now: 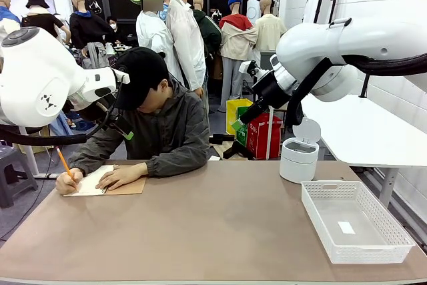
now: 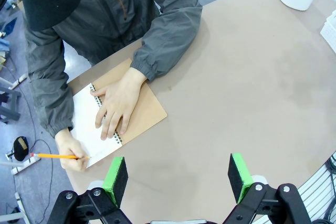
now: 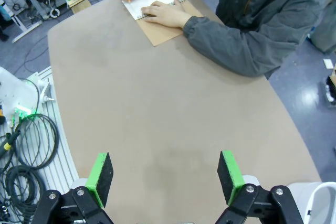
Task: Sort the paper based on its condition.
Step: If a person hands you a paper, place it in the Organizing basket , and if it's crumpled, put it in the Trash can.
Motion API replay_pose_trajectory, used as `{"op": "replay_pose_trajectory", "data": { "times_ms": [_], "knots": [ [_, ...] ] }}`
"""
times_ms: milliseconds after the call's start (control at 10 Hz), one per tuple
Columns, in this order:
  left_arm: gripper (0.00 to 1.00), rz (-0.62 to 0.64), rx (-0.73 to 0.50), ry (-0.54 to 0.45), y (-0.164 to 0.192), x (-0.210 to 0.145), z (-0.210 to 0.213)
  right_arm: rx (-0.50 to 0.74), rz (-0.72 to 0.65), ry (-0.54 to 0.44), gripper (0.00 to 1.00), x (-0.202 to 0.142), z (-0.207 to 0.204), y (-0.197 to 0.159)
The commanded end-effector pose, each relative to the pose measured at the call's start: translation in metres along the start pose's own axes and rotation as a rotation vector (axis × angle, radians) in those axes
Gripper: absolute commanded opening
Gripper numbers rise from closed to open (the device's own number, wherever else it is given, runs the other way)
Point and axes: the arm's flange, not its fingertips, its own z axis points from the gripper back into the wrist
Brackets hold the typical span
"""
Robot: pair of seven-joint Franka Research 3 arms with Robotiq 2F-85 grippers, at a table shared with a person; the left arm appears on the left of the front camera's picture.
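Paper (image 1: 91, 181) lies as the open white page of a spiral notebook (image 2: 137, 109) at the far left of the table (image 1: 200, 231), right in front of the person. Whether a sheet is loose I cannot tell; I see the page lying beside the brown card cover. The person's one hand (image 2: 118, 103) rests flat across page and cover, and the other hand (image 2: 73, 153) holds an orange pencil (image 2: 55, 156) with its tip on the page's edge.

My left gripper (image 2: 178, 174) hangs above the table on the near side of the notebook, jaws spread wide, nothing between the green pads (image 2: 115, 178). In my left wrist view the page sits up and to the left of those pads, near but apart.

My right gripper (image 3: 165, 179) is also wide open and empty, raised over bare tabletop. In my right wrist view the paper is well apart from it, at the far end of the table.

On the right side of the table stand a white lidded bin (image 1: 298, 158) and a white mesh basket (image 1: 393, 231) with a small white scrap (image 1: 345, 227) inside.
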Motion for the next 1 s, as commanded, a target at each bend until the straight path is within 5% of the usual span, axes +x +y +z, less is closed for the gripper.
{"op": "replay_pose_trajectory", "data": {
  "times_ms": [0, 900],
  "knots": [
    [1.00, 0.003, -0.002, 0.005, 0.0011, 0.0000, 0.0011, -0.006, -0.004, 0.009, 1.00, -0.0008, -0.0012, -0.0004],
    [1.00, 0.003, -0.002, 0.005, 0.0011, 0.0000, 0.0011, -0.006, -0.004, 0.009, 1.00, -0.0008, -0.0012, -0.0004]
  ]
}}
